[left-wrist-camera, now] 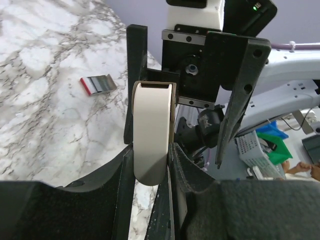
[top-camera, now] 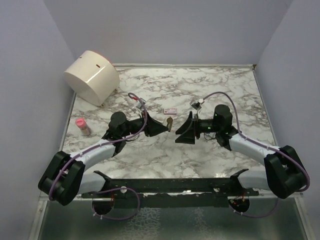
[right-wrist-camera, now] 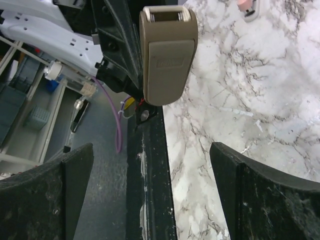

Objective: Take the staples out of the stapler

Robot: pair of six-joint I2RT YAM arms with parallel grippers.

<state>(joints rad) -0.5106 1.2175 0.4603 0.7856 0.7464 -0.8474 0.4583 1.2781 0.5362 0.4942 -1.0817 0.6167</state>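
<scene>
Because the left gripper (left-wrist-camera: pixel 150 167) has its jaws clamped on the stapler (left-wrist-camera: pixel 154 131), presenting one end to the other arm, the right gripper (right-wrist-camera: pixel 150 192), jaws spread wide and empty, can face that end squarely from close by, apparently ready to work it. Beyond them on the table (top-camera: pixel 225 90) lies a small red-and-white box (left-wrist-camera: pixel 98 84), likely for staples; the stapler is still shut, so the job has yet to be done. A pink bottle (top-camera: pixel 82 126) and cream drum (top-camera: pixel 92 76) sit well off to the left.
</scene>
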